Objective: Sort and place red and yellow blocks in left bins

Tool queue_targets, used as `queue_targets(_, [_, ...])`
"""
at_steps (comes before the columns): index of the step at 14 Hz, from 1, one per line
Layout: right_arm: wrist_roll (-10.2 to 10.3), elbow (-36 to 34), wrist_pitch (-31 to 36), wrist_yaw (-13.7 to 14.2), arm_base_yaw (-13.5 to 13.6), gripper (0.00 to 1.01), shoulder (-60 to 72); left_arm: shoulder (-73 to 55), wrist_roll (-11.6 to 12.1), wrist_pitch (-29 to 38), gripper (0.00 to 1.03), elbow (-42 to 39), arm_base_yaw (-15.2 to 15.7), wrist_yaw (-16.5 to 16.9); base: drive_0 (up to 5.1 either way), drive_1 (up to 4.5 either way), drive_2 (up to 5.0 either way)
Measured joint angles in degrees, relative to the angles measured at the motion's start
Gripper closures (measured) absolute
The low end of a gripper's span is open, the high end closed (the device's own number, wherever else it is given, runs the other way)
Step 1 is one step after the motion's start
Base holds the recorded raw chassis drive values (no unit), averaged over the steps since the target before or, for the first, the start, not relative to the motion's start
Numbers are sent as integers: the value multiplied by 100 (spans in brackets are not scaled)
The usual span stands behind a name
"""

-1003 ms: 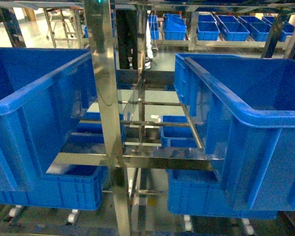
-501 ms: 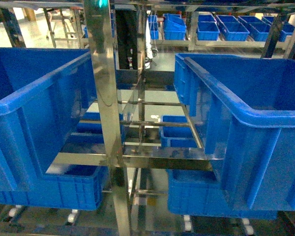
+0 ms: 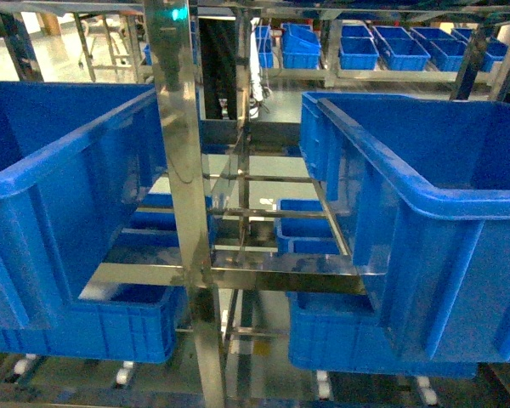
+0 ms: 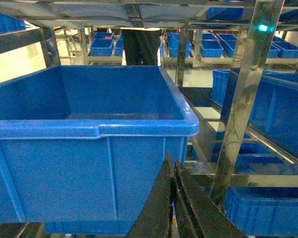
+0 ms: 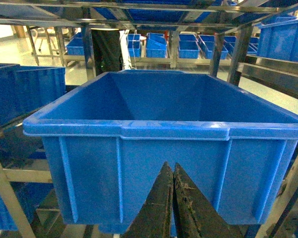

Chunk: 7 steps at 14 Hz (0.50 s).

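Left bin (image 3: 59,178), a deep blue crate, sits on the steel rack (image 3: 183,170) at head-view left; a matching right crate (image 3: 425,212) sits opposite, more crates on the shelf below. Left gripper (image 4: 173,171) hangs just before the left bin's front wall, jaws partly open, apparently empty. Right gripper (image 5: 172,171) likewise partly open and empty before the right crate. No red or yellow blocks visible; bin floors poorly seen.

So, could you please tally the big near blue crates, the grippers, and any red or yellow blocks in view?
Big near blue crates: 2, left crate, right crate
Grippers: 2, left gripper, right gripper, fingers partly open
Red or yellow blocks: 0
Total: 4
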<state>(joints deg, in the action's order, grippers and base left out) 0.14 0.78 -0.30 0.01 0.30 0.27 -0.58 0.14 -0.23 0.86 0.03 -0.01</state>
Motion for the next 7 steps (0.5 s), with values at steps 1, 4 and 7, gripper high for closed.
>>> queue_targets(1, [-2, 0, 0, 0, 0, 96, 0, 0, -11, -4, 94, 0, 0, -2, 0, 0, 0])
queue_targets(4, [-2, 0, 2, 0, 0, 48, 0, 0, -11, -2, 47, 0, 0, -4, 0, 0, 0])
queue_targets(7, [-2, 0, 2, 0, 0, 8, 0, 0, -11, -2, 7, 0, 0, -4, 0, 0, 0])
